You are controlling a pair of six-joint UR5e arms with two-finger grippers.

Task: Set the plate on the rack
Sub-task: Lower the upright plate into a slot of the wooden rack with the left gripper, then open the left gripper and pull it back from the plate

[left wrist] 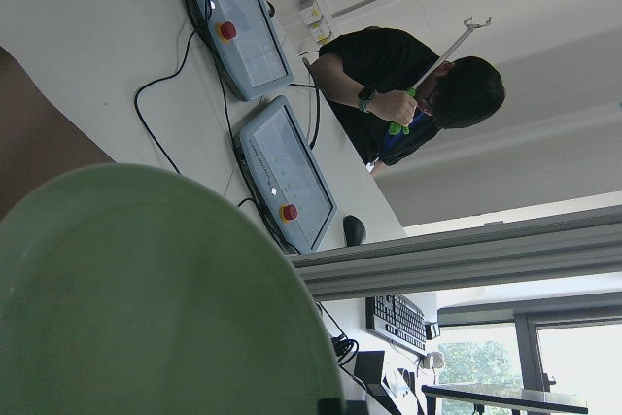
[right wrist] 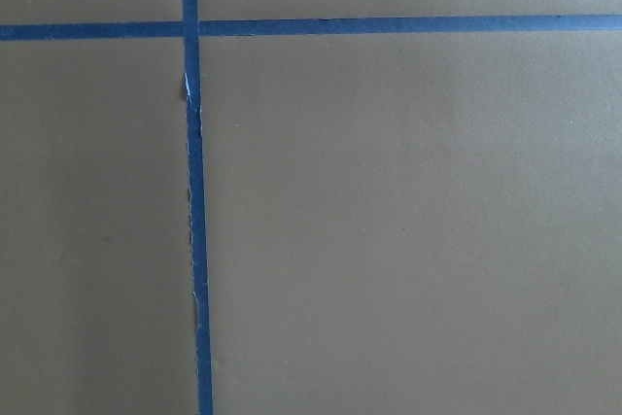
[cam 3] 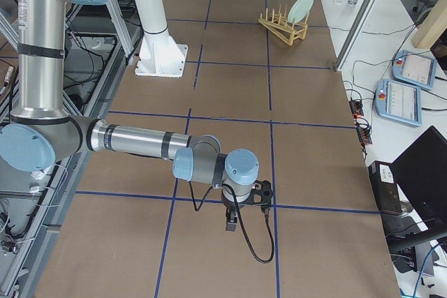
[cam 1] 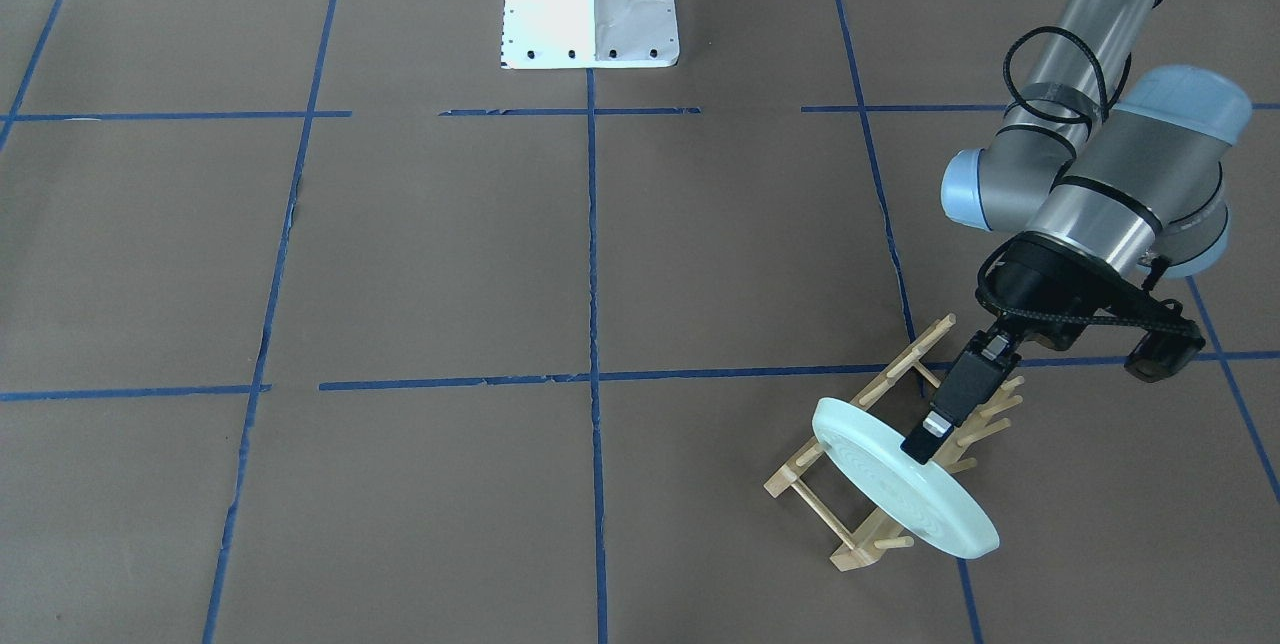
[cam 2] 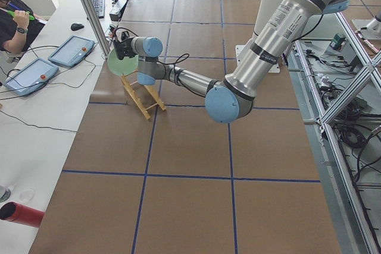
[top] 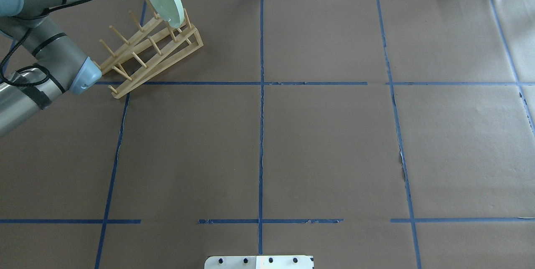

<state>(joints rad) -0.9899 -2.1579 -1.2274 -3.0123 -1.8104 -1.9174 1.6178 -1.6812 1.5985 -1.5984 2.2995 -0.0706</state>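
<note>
1. The left gripper [cam 1: 925, 446] is pinched on the upper rim of the plate [cam 1: 905, 479]. One dark finger lies across the plate's ringed face in the front-facing view.
2. The plate stands on edge and tilted, at the lower right of the front-facing view and the upper left of the overhead view. It hangs at the end of the rack [cam 1: 885, 378] that lies toward the top of the overhead frame.
3. The rack's long axis runs on a diagonal, from lower left to upper right in both the overhead and the front-facing view. Its two rails lie along that line and the pegs stand up from them.
4. The plate's face sits across that axis, not along it, so its edge points down into a gap between pegs. That alignment looks right for slotting it in.
5. The gap lies straight below the gripper, under the plate's lower rim. That rim is down among the last pegs, but I cannot tell whether it touches a rail or a crossbar.
6. The coming move is probably a short descent along the plate's own plane until the rim rests, then a release.
7. The left arm is the near one. The right gripper [cam 3: 232, 222] hangs well apart over bare table [cam 1: 400, 254], and I cannot tell how its jaws stand.
</note>
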